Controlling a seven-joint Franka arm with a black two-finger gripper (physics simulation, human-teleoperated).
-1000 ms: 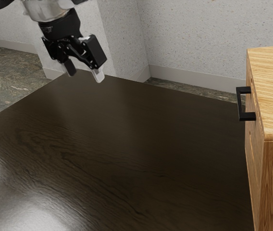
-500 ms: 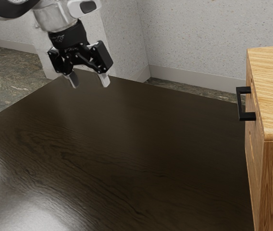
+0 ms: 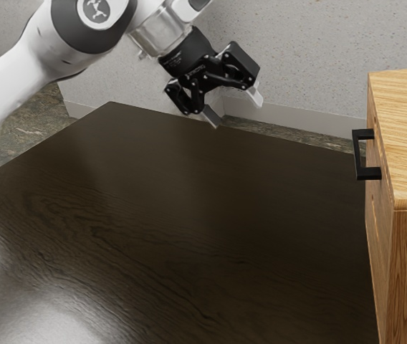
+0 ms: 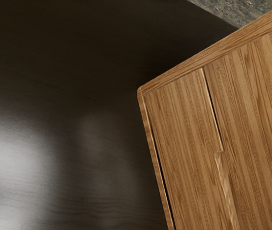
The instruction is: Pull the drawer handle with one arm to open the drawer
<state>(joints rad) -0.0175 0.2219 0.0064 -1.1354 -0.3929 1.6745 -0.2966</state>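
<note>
A light wooden drawer cabinet point(image 3: 402, 179) stands at the exterior view's right edge, on the dark table point(image 3: 168, 229). Its black handle point(image 3: 365, 154) sticks out from the front face toward the exterior view's left. My black gripper point(image 3: 236, 109) hangs open in the air above the table's far edge, well to the left of the handle, with nothing between its fingers point(image 3: 211, 117). In the wrist view the cabinet point(image 4: 222, 139) appears as a wooden corner over the dark table point(image 4: 59, 96), with a seam between its panels.
A speckled wall with a white baseboard point(image 3: 297, 115) runs behind the table. Marbled floor point(image 3: 10, 115) lies at the exterior view's left. The wide dark tabletop stretches between my gripper and the cabinet.
My arm has swung toward the exterior view's right, carrying the gripper from the far left to above the table's far edge, nearer the cabinet. The hand has turned. The fingers have stayed about as wide open as before.
</note>
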